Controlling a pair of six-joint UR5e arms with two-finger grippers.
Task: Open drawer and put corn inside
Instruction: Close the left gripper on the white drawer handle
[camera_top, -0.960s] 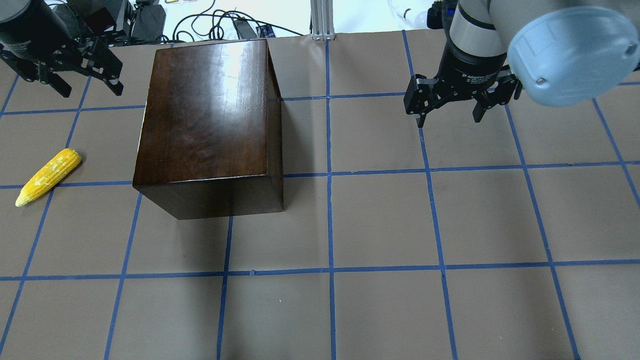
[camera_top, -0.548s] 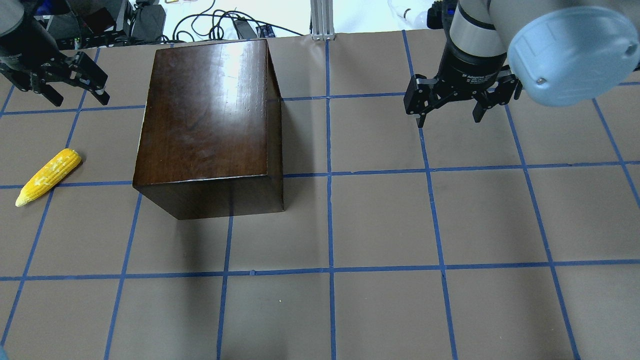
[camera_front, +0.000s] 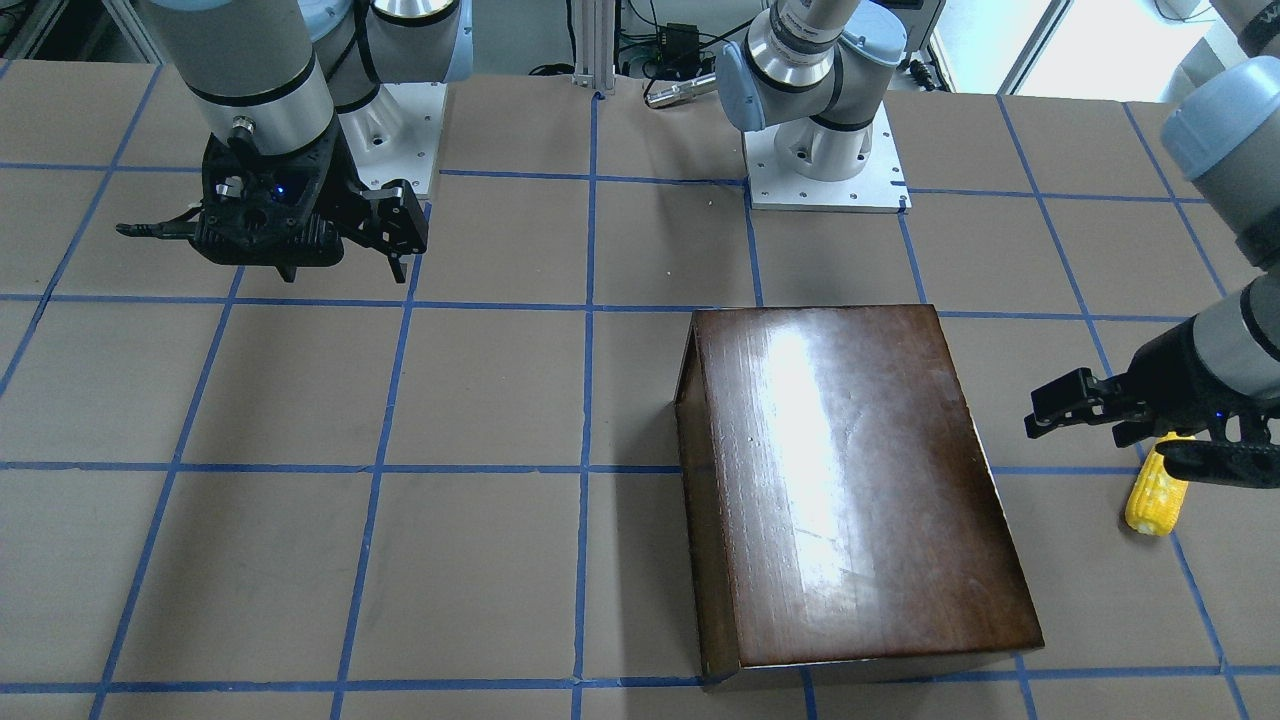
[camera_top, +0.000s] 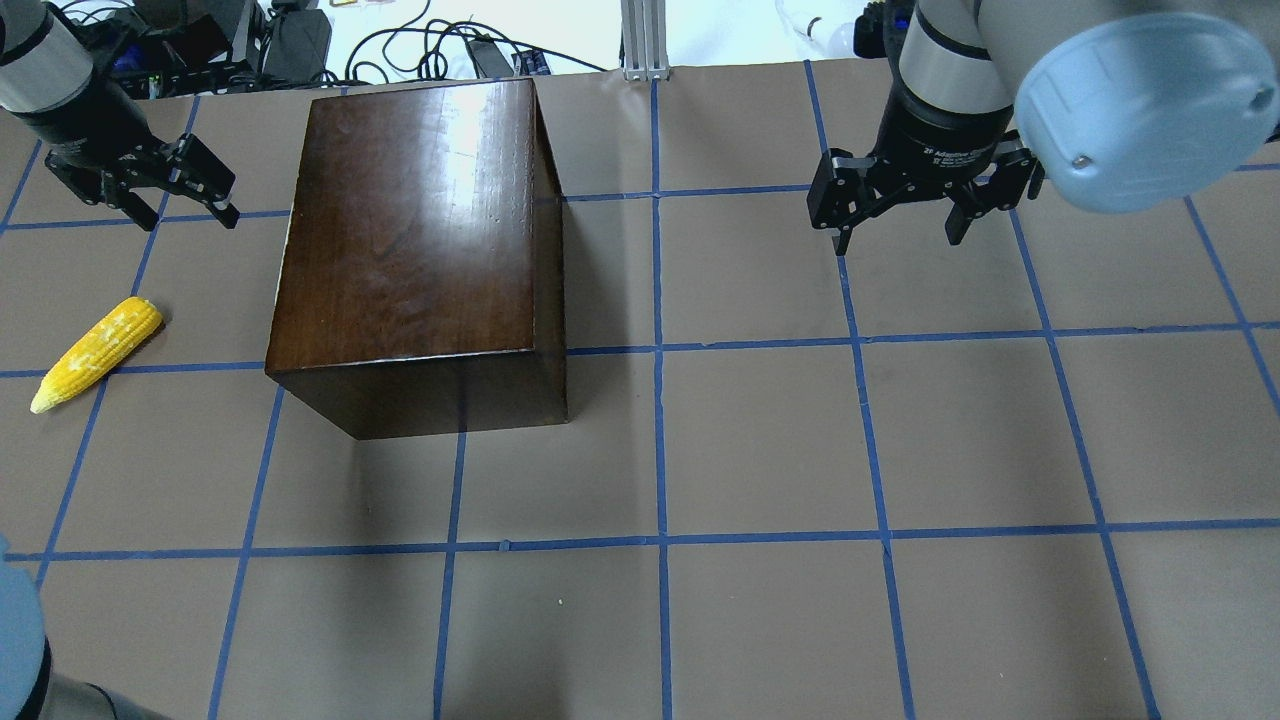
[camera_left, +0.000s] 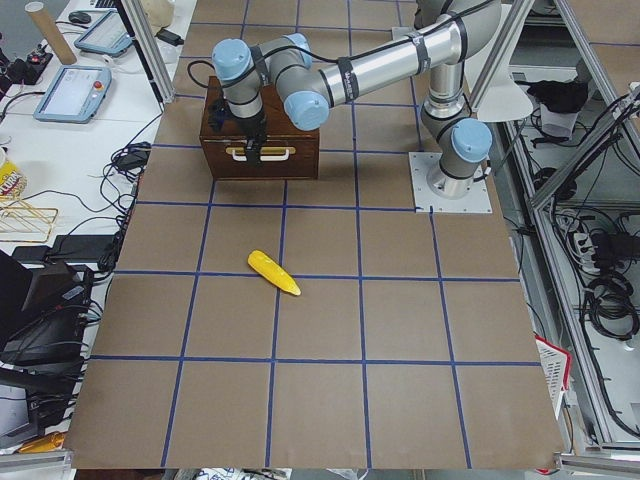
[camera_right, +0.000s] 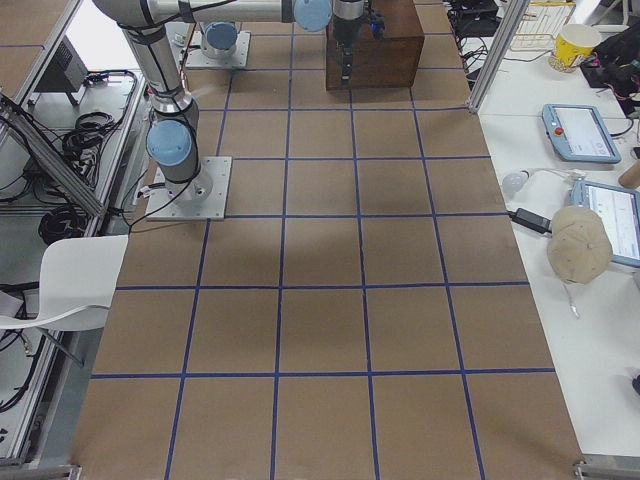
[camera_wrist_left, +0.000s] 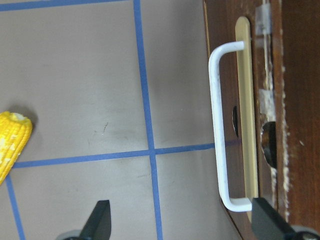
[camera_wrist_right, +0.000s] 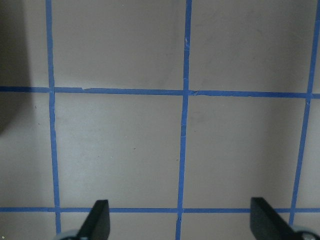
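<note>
The glossy dark-brown box (camera_top: 415, 230) stands left of the table's middle. Its drawer front (camera_wrist_left: 272, 65) with a white handle (camera_wrist_left: 218, 125) faces my left side and sits flush with the box, shut. The handle also shows in the exterior left view (camera_left: 262, 153). The yellow corn (camera_top: 97, 353) lies on the table left of the box, right of it in the front view (camera_front: 1155, 495). My left gripper (camera_top: 185, 215) is open and empty, beside the drawer front and apart from the handle. My right gripper (camera_top: 897, 235) is open and empty, far right of the box.
The brown table (camera_top: 760, 440) has a grid of blue tape. Cables and equipment (camera_top: 300, 40) lie beyond the far edge. The arm bases (camera_front: 820, 160) stand at the robot's side of the table.
My left gripper has dropped lower and shifted to the space beside the box's left face. The right gripper, box and corn have not moved.
</note>
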